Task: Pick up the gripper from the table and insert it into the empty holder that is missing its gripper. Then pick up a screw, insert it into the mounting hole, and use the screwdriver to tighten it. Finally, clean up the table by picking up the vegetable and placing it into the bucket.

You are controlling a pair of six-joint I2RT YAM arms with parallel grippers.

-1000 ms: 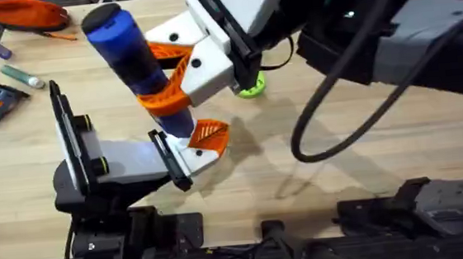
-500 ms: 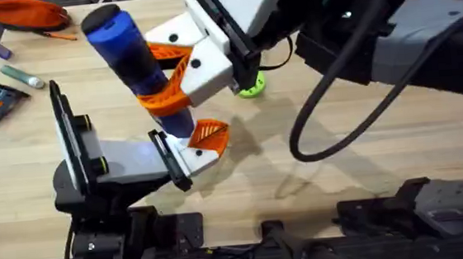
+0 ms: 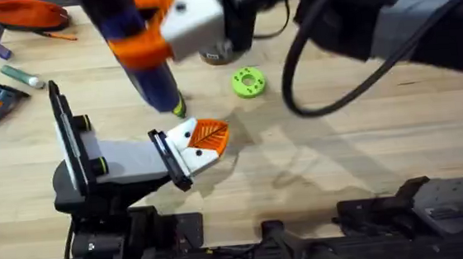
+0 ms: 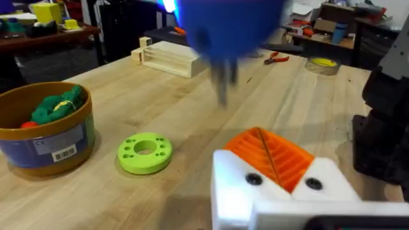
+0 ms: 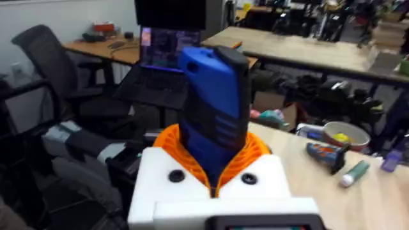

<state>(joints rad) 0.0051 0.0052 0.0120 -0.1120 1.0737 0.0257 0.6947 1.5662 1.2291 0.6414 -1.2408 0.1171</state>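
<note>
My right gripper reaches across the table, shut on the blue screwdriver, also seen upright in the right wrist view. Its metal tip hangs just above and behind the holder, clear of it. The holder is the white jaw block on my left gripper, which is shut, orange pad against orange pad. The orange ribbed gripper sits in the holder, and a dark dot shows in the white block. The ochre bucket holds green and red pieces. The vegetable and a loose screw are out of view.
A green ring disc lies beside the bucket, behind my left gripper. An orange pouch and a small tube lie at the far left. A wooden block, pliers and a tape roll lie farther back.
My right arm has lifted the screwdriver up and back off the holder, so its tip no longer touches it. The green disc is uncovered. The left arm has not moved.
</note>
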